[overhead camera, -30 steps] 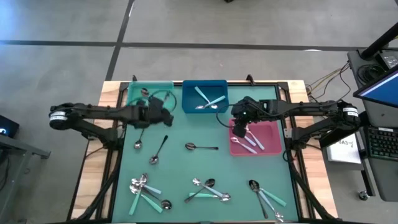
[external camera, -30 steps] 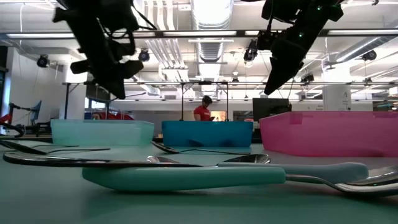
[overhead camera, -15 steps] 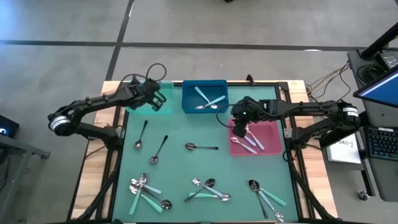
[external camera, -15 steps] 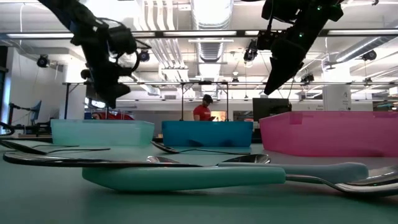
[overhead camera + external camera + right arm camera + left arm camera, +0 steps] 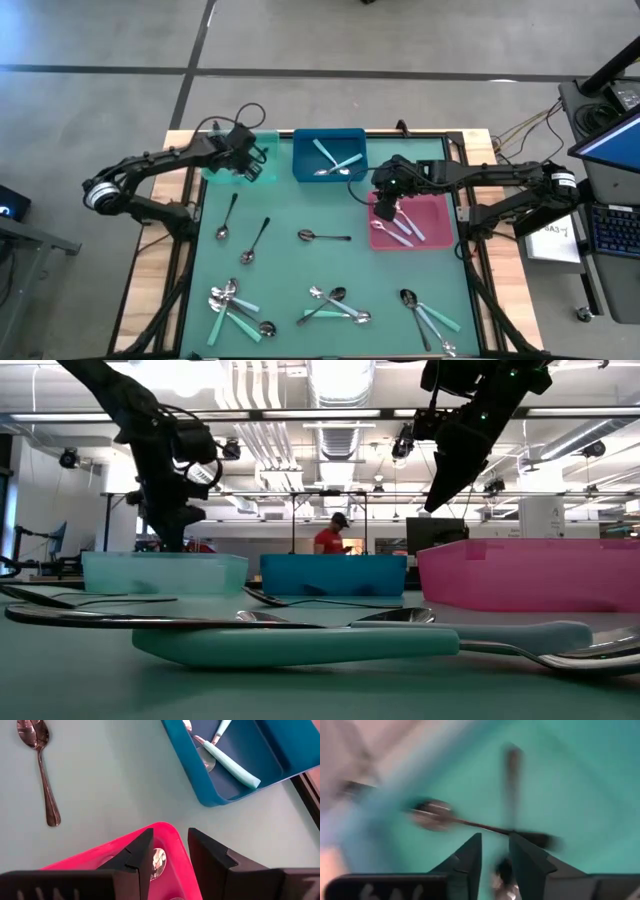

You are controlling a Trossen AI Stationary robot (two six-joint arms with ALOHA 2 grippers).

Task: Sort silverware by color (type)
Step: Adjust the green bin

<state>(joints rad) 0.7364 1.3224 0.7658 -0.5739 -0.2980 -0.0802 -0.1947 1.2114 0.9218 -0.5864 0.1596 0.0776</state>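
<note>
High view puts your left gripper (image 5: 247, 160), jaws narrowly parted with nothing between them, over the turquoise bin (image 5: 213, 158) where a dark spoon (image 5: 470, 821) lies, so lift straight clear.

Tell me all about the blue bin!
The blue bin is a shallow rectangular tray of what looks like plastic, with low walls. It sits flat at the table's far edge, between the turquoise bin and the pink bin. Inside lie turquoise-handled spoons, crossing each other. No end effector touches it.
</note>
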